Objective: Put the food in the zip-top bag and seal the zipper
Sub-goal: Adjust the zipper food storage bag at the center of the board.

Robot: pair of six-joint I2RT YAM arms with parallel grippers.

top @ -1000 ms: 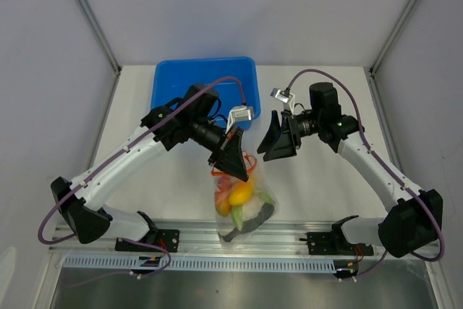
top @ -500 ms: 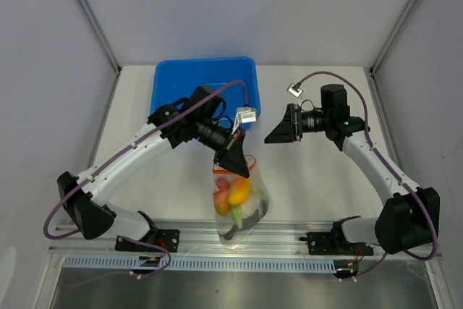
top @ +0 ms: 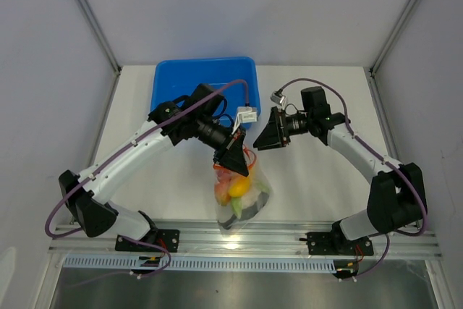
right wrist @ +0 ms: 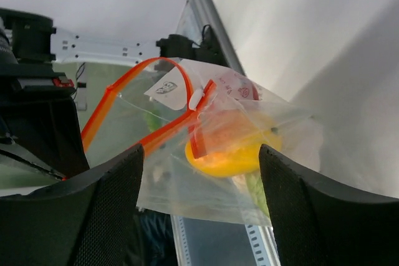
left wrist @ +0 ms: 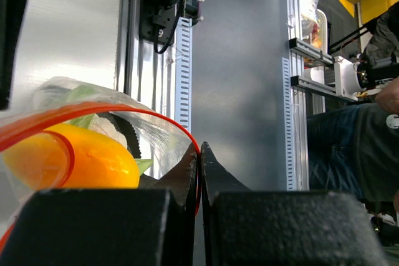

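**No legible text in view**

In the right wrist view, a clear crinkly plastic zip-top bag [right wrist: 212,147] carries a small white sticker [right wrist: 167,93] with a dark drawing and a round red printed mark [right wrist: 244,92]. Both are too blurred to read.

You have bare table [top: 325,186] to the right of the zip-top bag [top: 242,197], and a narrower strip to its left, bounded by the left arm [top: 137,150]. At the bag's mouth the left gripper [top: 243,171] is pinched on the zipper [left wrist: 81,107] and blocks that end. The right gripper [top: 262,139] hangs just right of the mouth, its 2 fingers spread, not touching the bag. The blue tub [top: 163,81] stands behind the bag, and the rail [top: 289,231] runs in front.
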